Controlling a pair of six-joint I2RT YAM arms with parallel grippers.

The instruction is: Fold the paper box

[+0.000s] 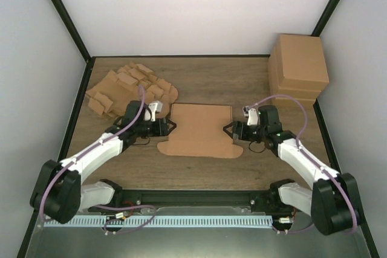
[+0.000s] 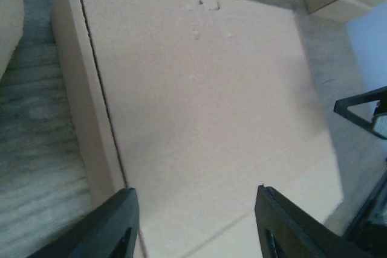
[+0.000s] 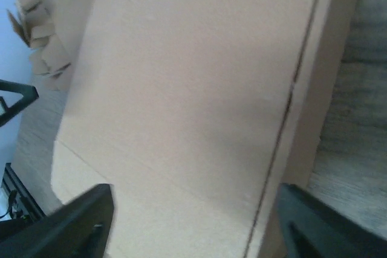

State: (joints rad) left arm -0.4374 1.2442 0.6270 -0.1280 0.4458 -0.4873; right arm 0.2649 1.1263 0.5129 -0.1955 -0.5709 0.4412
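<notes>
While viewing from above, locate paper box lying flat on table. Note left gripper at the box's left edge, jaws apart over its panel. Note right gripper at the box's right edge, jaws likewise apart. Find heap of blanks beyond the box's far-left corner, stacked boxes beyond its far-right.

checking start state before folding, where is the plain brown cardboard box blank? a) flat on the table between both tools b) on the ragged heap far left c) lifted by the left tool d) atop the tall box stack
a: the plain brown cardboard box blank lies flat on the wooden table, with the left tool and right tool at its sides.
</notes>
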